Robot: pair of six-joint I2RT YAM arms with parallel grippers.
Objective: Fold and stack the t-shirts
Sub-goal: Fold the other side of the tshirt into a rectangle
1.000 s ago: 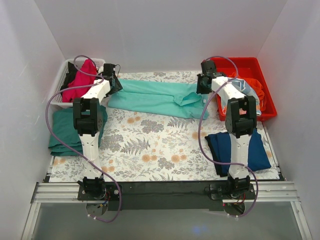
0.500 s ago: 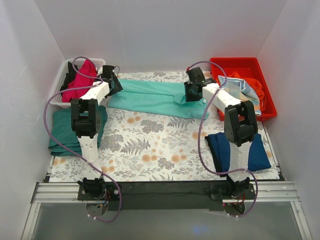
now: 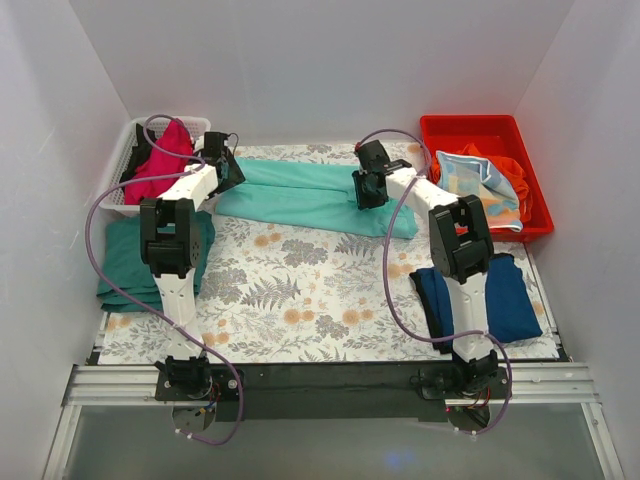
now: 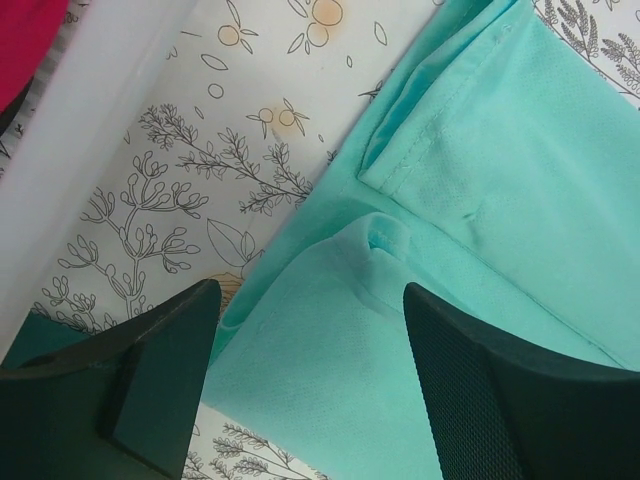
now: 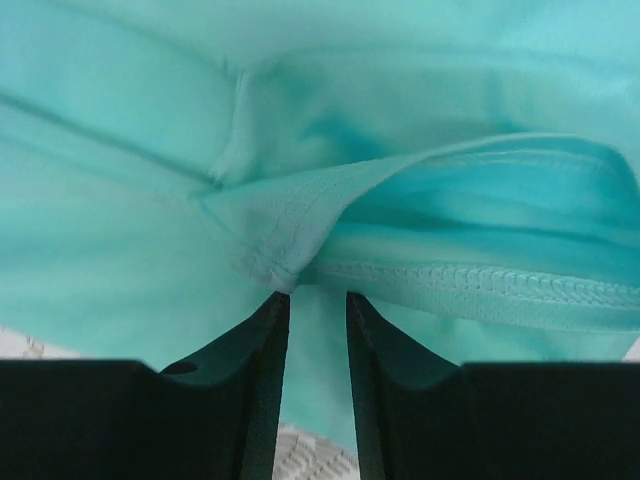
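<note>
From the top view I see the mint shirt (image 3: 300, 197) stretched in a long band across the 12 o'clock side of the surface (image 3: 300, 290), with both arms reaching over it. My left claw (image 3: 228, 165) hangs at the shirt's 9 o'clock end with its jaws spread wide. On the left wrist camera the fingers (image 4: 150, 370) stand well apart above a folded sleeve edge, holding nothing, with the white basket (image 4: 100, 130) wall just beside them. My right claw (image 3: 365, 190) sits on the shirt past its middle, towards 3 o'clock. On the right wrist camera its jaws are drawn almost together, with nothing pinched in the narrow gap and a stitched hem right at the tips. The magenta shirt (image 3: 160, 160) is heaped in the basket at 10 o'clock. A folded green shirt (image 3: 125, 265) lies at 9 o'clock, partly under the left arm. The navy shirt (image 3: 505, 300) lies folded at 4 o'clock, under the right arm. The red bin (image 3: 480, 127) at 2 o'clock holds orange and pale blue cloths (image 3: 480, 180).
</note>
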